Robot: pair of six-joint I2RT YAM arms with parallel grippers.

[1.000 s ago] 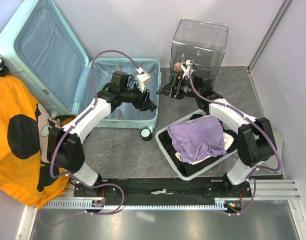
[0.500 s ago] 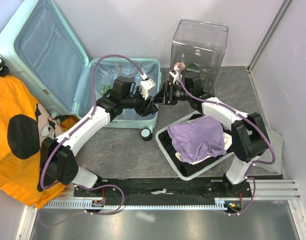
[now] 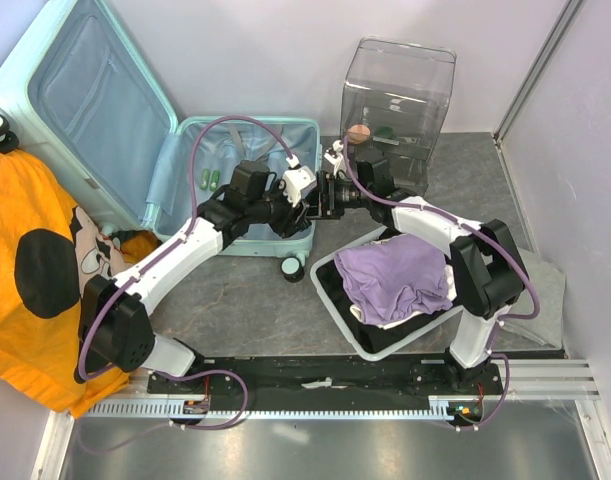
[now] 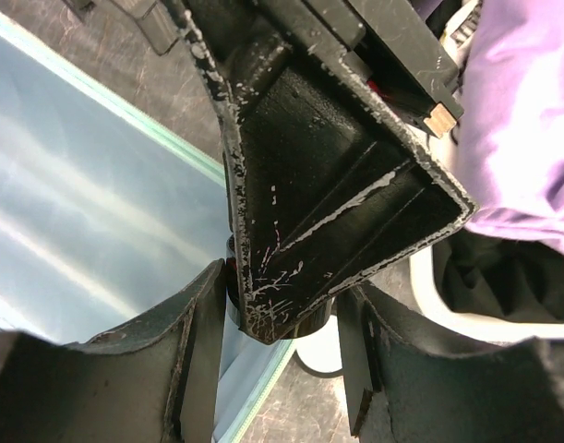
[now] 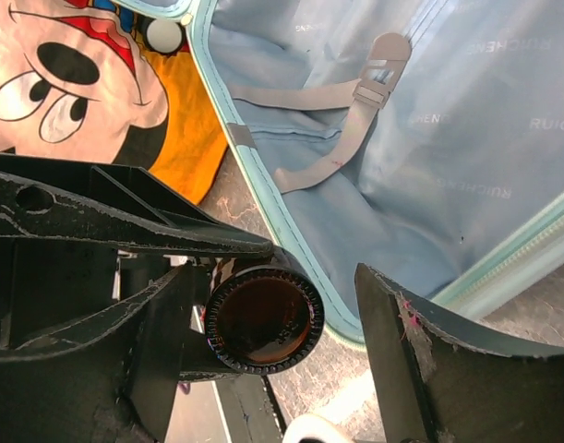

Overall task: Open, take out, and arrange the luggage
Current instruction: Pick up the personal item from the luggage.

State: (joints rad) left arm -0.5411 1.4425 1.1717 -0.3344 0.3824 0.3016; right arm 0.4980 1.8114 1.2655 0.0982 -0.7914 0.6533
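Note:
The luggage (image 3: 95, 95), a mint hard-shell suitcase, lies open at the back left with its lid leaning up and its pale blue lining (image 5: 429, 138) and grey strap (image 5: 355, 101) showing. My left gripper (image 3: 303, 200) hangs over the case's right front corner, shut on a dark brown bottle (image 5: 263, 318). The bottle's ribbed base faces my right wrist camera. My right gripper (image 5: 282, 360) meets it from the right, open, its fingers (image 5: 411, 360) either side of the bottle's base with a gap on the right. In the left wrist view the bottle (image 4: 311, 325) is mostly hidden behind a right finger (image 4: 328, 185).
A white mesh basket (image 3: 330, 290) with purple and black clothing stands at front right. A clear plastic box (image 3: 400, 90) with small items is at the back. An orange cartoon-print cloth (image 3: 35, 270) covers the left. Small green items (image 3: 207, 180) lie inside the case. A suitcase wheel (image 3: 293, 268) sticks out.
My left arm stayed over the case's right edge. My right arm came left from the clear box, and its open jaws now flank the bottle's base.

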